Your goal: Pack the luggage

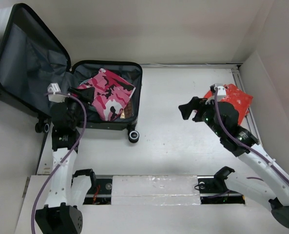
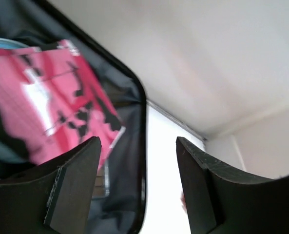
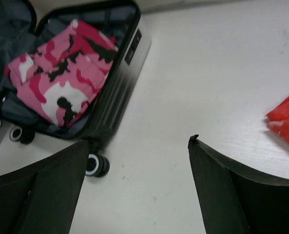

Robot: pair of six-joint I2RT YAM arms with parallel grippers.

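The luggage [image 1: 29, 61] lies open at the far left of the white table [image 1: 173, 146], its lid raised to the left and a pink camouflage cloth [image 1: 110, 95] in its lower half. Pale walls [image 1: 159, 29] rise behind it. At the luggage's near-left rim the left gripper [image 2: 138, 146] stands partly open, gripping nothing. Well right of the luggage, the right gripper [image 3: 139, 141] gapes wide and empty near a red packet [image 1: 237, 102]

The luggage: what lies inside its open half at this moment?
A pink camouflage item lies in the luggage, on the grey lining. A small brown piece shows at its near edge. A pale blue rim peeks out from under the pink item.
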